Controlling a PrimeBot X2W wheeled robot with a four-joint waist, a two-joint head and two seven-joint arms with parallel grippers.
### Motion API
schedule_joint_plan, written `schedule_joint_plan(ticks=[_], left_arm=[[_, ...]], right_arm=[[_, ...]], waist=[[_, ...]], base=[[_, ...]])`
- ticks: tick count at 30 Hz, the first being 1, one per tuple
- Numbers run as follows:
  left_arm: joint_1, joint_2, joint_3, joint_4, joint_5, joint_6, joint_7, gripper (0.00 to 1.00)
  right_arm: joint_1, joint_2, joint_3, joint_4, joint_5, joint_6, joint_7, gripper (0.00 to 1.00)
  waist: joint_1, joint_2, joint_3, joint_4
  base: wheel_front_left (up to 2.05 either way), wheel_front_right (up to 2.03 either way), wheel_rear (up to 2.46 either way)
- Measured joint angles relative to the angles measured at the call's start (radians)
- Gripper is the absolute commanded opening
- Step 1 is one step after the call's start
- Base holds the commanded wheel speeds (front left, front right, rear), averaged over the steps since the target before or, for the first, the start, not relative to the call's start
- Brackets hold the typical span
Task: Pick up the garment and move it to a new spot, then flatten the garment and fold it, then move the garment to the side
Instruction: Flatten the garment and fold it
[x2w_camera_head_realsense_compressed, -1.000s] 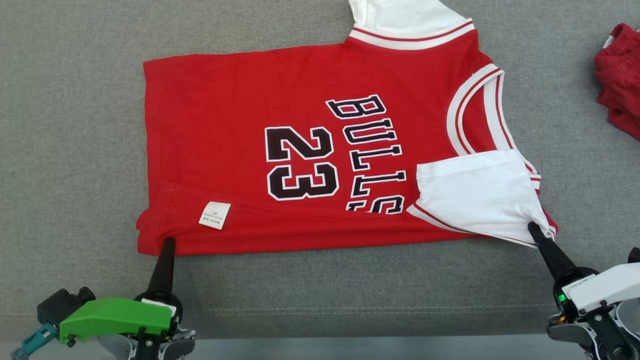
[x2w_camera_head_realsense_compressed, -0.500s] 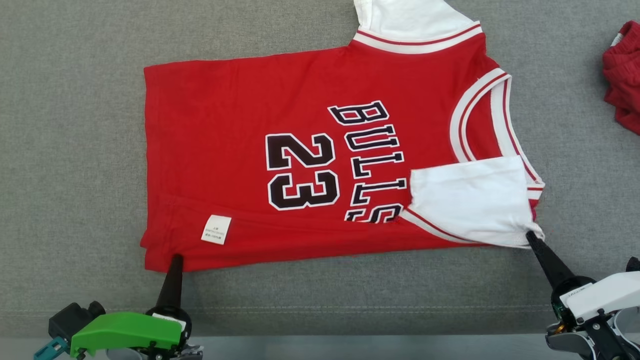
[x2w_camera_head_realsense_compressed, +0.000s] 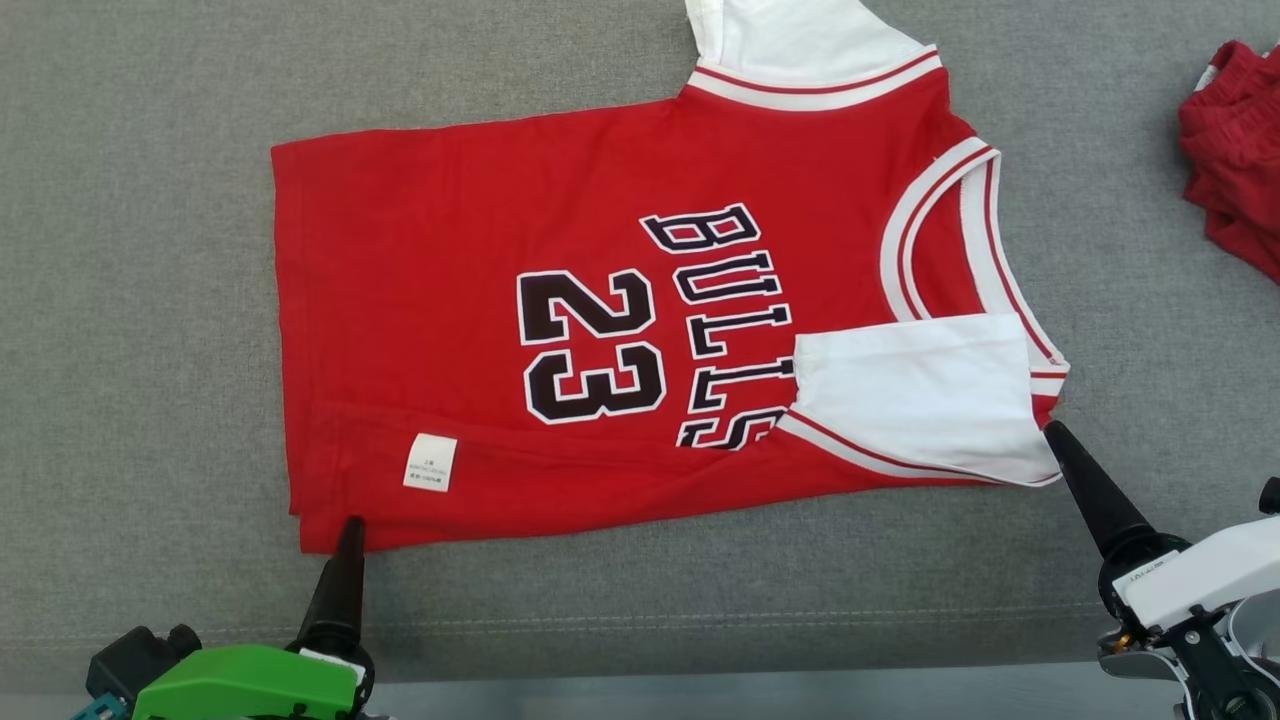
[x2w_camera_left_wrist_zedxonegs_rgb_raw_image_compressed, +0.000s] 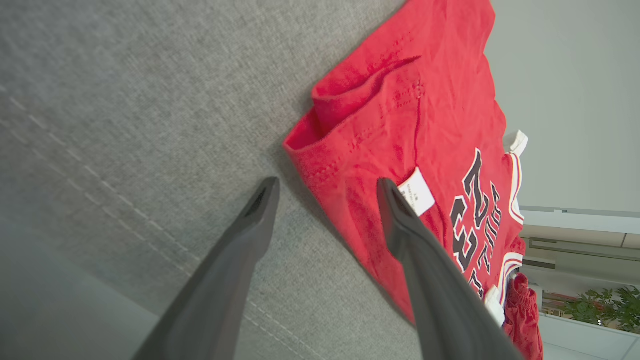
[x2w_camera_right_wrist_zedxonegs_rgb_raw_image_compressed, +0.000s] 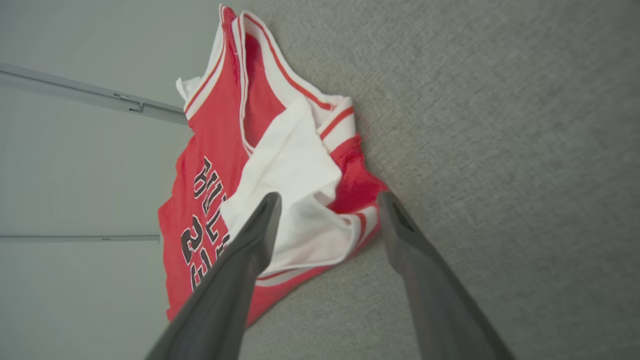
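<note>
Mid-fold on the grey cushion (x2w_camera_head_realsense_compressed: 150, 400): shows the garment (x2w_camera_head_realsense_compressed: 450, 300) lying flat at centre, near long edge turned over, label (x2w_camera_head_realsense_compressed: 430, 462) up, white sleeve (x2w_camera_head_realsense_compressed: 920, 390) laid across at near right. Finds the left gripper (x2w_camera_left_wrist_zedxonegs_rgb_raw_image_compressed: 325, 186) at the near-left corner and the right gripper (x2w_camera_right_wrist_zedxonegs_rgb_raw_image_compressed: 330, 197) at the near-right corner, fingers apart on both, clamped on nothing. Judged as between folds; next likely calls for closing on both near corners and carrying them evenly toward the far edge.

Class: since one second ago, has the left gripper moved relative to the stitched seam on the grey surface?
Yes. The left gripper has drawn back toward the seam, nearer the robot.
</note>
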Motion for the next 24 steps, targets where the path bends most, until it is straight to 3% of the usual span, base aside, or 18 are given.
schedule_joint_plan(ticks=[12, 24], left_arm=[[0.002, 0.057, -0.013, -0.082, 0.073, 0.000, 0.010, 1.00], [-0.121, 0.094, -0.052, -0.104, 0.128, 0.000, 0.085, 1.00]], right_arm=[[-0.055, -0.049, 0.033, -0.083, -0.112, 0.000, 0.009, 1.00], [-0.121, -0.042, 0.048, -0.022, -0.149, 0.000, 0.059, 1.00]], waist=[[0.0000, 0.0000, -0.011, -0.009], [0.0000, 0.0000, 0.015, 0.000]], base=[[0.00, 0.00, 0.00], [0.00, 0.00, 0.00]])
